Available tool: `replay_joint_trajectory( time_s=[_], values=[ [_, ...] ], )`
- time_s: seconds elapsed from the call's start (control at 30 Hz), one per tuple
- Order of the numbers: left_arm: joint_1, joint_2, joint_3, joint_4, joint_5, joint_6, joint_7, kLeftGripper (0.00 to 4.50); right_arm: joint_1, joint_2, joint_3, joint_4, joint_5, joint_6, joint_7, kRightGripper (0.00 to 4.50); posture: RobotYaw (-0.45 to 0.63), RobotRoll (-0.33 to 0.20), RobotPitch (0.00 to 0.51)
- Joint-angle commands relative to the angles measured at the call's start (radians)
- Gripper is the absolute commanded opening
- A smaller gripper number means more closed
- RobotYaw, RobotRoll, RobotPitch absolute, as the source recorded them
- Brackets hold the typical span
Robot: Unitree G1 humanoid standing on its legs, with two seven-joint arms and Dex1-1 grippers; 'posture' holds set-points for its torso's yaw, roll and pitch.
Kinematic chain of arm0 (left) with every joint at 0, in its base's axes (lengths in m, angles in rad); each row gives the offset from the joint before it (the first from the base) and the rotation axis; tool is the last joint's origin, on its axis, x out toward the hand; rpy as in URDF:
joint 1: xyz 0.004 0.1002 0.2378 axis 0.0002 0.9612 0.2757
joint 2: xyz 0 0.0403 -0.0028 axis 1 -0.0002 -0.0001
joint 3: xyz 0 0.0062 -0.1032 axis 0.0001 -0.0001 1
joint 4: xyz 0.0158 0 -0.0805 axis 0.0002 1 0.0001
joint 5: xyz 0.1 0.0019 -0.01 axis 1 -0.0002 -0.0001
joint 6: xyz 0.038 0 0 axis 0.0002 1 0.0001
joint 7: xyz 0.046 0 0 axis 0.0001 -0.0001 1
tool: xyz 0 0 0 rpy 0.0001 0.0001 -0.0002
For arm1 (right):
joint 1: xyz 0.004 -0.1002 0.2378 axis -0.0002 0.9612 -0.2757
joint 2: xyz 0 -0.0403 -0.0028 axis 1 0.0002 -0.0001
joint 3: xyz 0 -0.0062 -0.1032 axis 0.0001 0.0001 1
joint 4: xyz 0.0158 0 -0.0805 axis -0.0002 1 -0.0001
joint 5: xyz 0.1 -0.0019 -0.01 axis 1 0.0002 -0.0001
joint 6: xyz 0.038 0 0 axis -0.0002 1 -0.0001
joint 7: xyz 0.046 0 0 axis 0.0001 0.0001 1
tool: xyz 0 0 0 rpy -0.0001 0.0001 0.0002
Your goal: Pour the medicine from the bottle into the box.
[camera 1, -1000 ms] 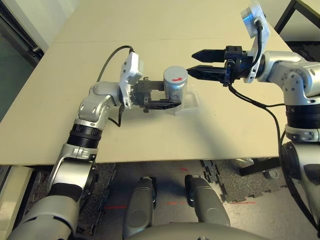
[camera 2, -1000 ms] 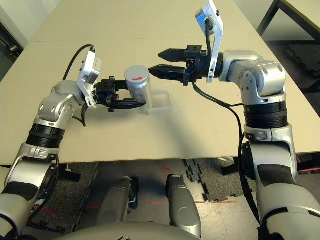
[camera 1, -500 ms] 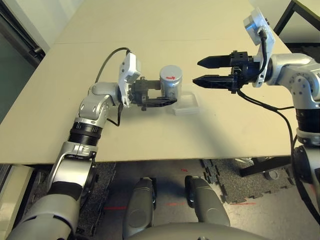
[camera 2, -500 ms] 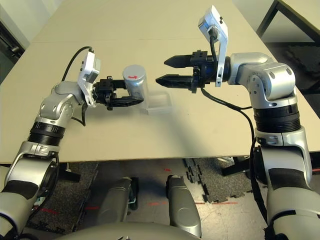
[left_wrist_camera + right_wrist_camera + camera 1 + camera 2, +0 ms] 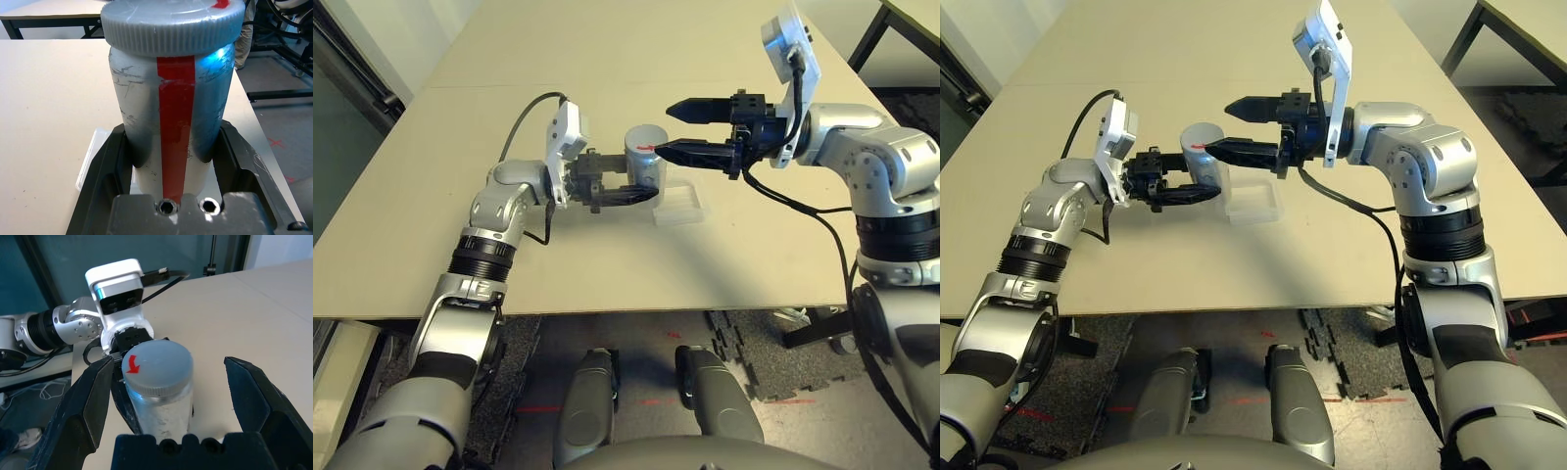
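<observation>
The left gripper (image 5: 631,191) is clamped on the small silver-grey bottle with a red label strip (image 5: 171,122), held upright just beside the shallow clear plastic box (image 5: 677,206) on the beige table (image 5: 607,264). The right gripper (image 5: 671,129), fingers wide apart, reaches toward the grey ribbed cap (image 5: 157,364) without touching it.

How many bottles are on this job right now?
1. The bottle is upright with its cap on, held in the left end effector above the table beside the box.
</observation>
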Motion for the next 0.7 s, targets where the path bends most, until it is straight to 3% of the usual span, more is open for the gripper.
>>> replay_joint_trajectory(
  time_s=[0.03,0.37,0.7],
  values=[
    [-0.013,-0.008,0.004,-0.005,0.012,0.002,0.002,2.51,-0.014,0.013,0.026,-0.01,-0.007,-0.009,0.002,4.5,0.03,0.0,0.135],
    [0.005,-0.014,0.0,-0.037,0.008,0.023,0.01,2.51,-0.031,0.037,0.075,0.017,-0.048,-0.042,0.007,4.5,0.03,0.0,0.144],
    [0.027,-0.013,0.002,-0.073,0.004,0.045,0.018,2.51,-0.038,0.028,0.052,0.06,-0.07,-0.046,-0.009,4.5,0.04,0.0,0.144]
  ],
)
